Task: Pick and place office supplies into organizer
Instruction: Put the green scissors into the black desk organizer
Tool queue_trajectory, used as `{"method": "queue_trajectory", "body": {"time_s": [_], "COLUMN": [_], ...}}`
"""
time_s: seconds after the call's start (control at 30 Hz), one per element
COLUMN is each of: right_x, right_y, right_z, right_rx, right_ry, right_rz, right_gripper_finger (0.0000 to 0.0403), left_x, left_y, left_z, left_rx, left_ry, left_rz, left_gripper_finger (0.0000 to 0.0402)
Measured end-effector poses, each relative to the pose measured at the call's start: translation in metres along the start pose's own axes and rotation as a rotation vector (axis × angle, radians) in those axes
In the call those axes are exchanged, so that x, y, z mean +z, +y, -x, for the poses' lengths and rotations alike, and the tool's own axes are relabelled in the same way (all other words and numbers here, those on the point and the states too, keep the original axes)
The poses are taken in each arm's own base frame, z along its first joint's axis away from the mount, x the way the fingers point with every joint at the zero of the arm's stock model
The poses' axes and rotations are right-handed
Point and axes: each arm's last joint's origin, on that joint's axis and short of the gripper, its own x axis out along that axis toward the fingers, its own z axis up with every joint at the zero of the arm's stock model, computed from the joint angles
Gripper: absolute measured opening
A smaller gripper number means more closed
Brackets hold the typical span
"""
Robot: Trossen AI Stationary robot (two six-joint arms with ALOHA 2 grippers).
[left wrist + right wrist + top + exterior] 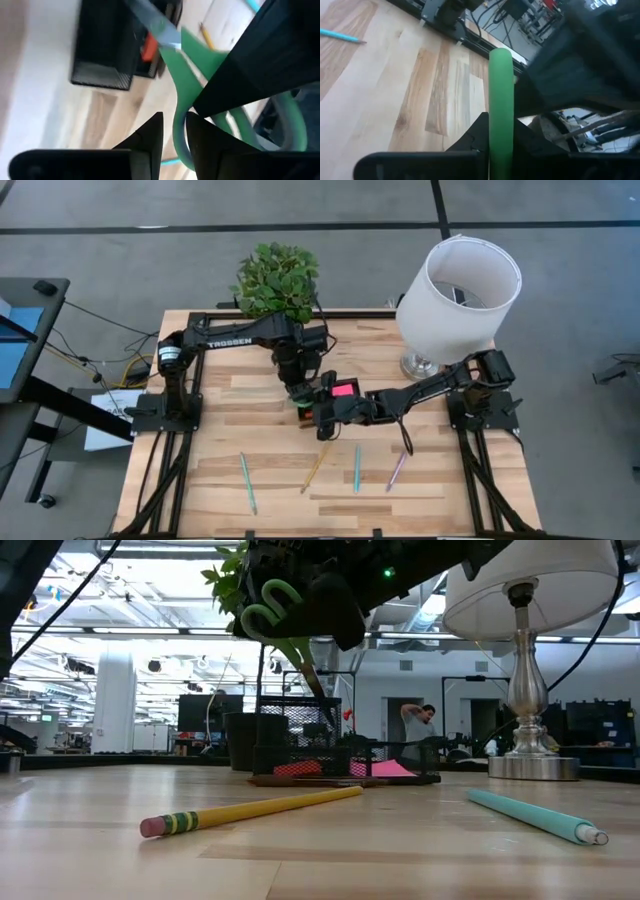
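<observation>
The green-handled scissors [268,602] hang in the air above the black mesh organizer [300,725], handles up and blades slanting down toward it. My right gripper [500,120] is shut on a green handle bar. My left gripper [174,115] is open by a narrow gap. Its fingers stand on either side of one side of a handle loop, and a sliver of light shows beside the green. In the high view both grippers [296,388] [322,408] meet at the organizer [325,380]. A pink sticky-note pad [344,390] lies in the organizer. My right gripper pinches a straight green stretch of the scissors' handle [500,85] between its two fingers, and the green fills the gap. It reaches in level from the table's right. The scissors are lifted clear, with the blade [157,25] pointing at the organizer [100,65].
Two teal pens [247,482] [357,468], a yellow pencil [315,468] and a pink pen [397,472] lie on the near half of the table. A white-shaded lamp [458,290] stands at the far right. A potted plant [277,280] stands at the far edge behind the organizer.
</observation>
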Motion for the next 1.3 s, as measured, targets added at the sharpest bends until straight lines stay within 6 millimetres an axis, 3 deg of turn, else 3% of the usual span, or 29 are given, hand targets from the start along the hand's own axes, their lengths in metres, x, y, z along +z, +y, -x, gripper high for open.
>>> {"method": "queue_trajectory", "body": {"time_s": [0.17, 0.37, 0.5, 0.67, 0.8, 1.0, 1.3], "right_x": [-0.001, 0.0, 0.004, -0.004, -0.018, -0.034, -0.035], "right_y": [-0.003, -0.006, -0.018, -0.037, -0.04, -0.028, -0.019], "right_z": [-0.002, -0.002, -0.006, -0.014, -0.027, -0.043, -0.045], "right_rx": [-0.009, -0.031, -0.09, -0.142, -0.16, -0.158, -0.14], "right_ry": [0.002, -0.014, -0.088, -0.102, -0.069, -0.035, -0.017], "right_rz": [-0.025, -0.091, -0.244, -0.491, -0.589, -0.652, -0.628], "right_gripper_finger": [0.0029, 0.0026, 0.0026, 0.003, 0.0026, 0.0041, 0.0049], "left_x": [0.0, -0.015, -0.033, -0.056, -0.075, -0.094, -0.099], "left_y": [-0.025, -0.068, -0.097, -0.118, -0.13, -0.144, -0.149], "left_z": [0.03, 0.072, 0.102, 0.121, 0.129, 0.132, 0.13], "left_rx": [0.052, 0.087, 0.115, 0.08, 0.133, 0.238, 0.324], "left_ry": [-0.109, -0.247, -0.377, -0.538, -0.589, -0.642, -0.678], "left_rz": [-0.093, -0.211, -0.294, -0.392, -0.45, -0.516, -0.519], "left_gripper_finger": [0.0076, 0.0076, 0.0076, 0.0076, 0.0076, 0.0076, 0.0076]}}
